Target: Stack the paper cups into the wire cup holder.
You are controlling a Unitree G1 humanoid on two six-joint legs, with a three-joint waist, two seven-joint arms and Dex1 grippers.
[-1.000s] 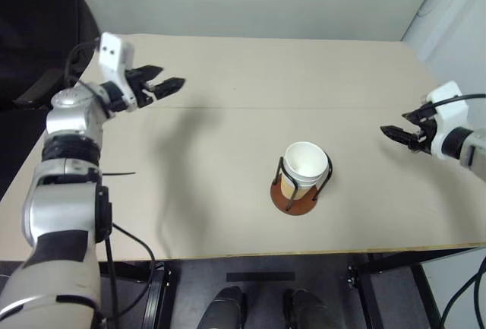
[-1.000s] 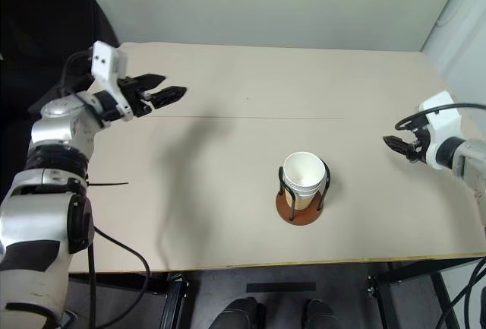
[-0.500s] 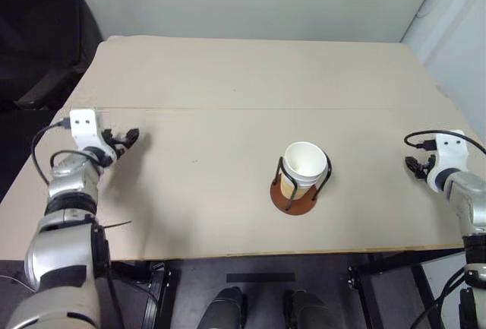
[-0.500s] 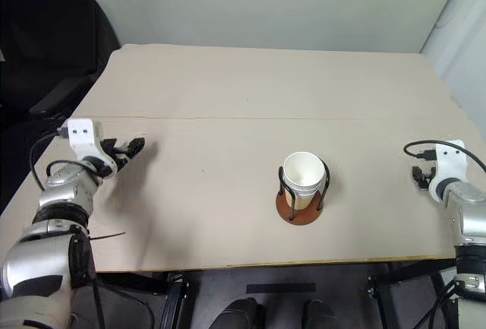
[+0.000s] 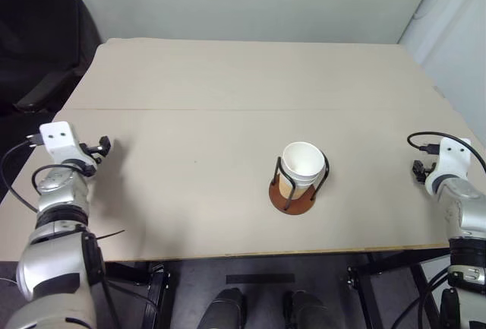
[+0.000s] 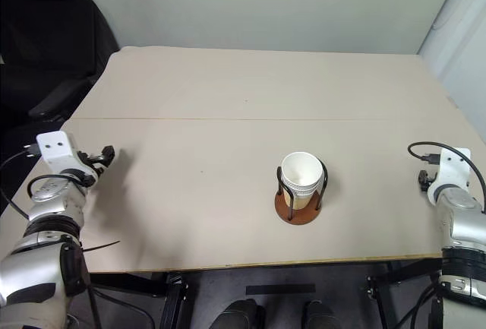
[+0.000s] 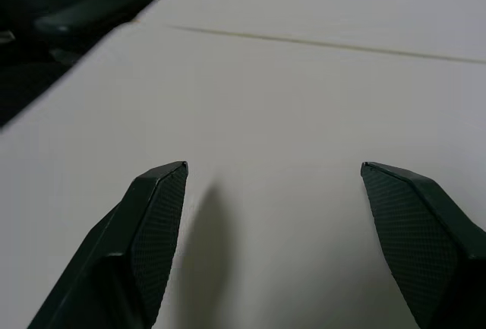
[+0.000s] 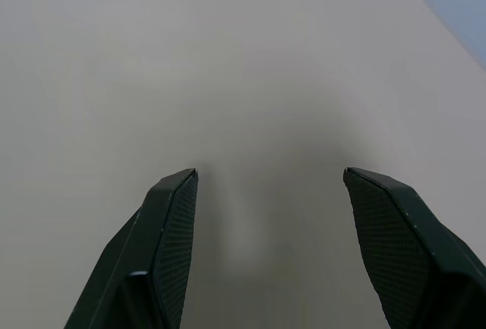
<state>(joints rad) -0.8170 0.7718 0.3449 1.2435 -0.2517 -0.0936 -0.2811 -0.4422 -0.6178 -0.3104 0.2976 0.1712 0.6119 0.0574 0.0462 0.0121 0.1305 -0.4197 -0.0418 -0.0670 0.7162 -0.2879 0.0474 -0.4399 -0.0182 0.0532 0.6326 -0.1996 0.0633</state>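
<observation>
No brand, label or writing can be read on anything here.

The paper cups sit nested in one stack inside the wire cup holder, whose round brown base rests on the bench a little right of centre and toward the near edge. The black wire loops rise on either side of the stack, and the white rim of the top cup stands above them.

The bench top is pale tan, with a thin seam running across it from side to side. Open surface lies all round the holder: a broad stretch behind it to the far edge, and wide free room on both sides. A dark chair stands off the far left corner, and a pale wall runs behind the bench.

The left hand is low at the bench's left edge, its two black fingers spread wide with nothing between them, bare bench top beyond. The right hand is low at the right edge, its fingers likewise spread wide and empty.

A second ago both hands were raised over the bench and reaching inward, the left near the far left part of the surface, the right out over the right side. Both have since dropped and drawn out to the edges, well apart from the holder. The cups and holder have not shifted.
</observation>
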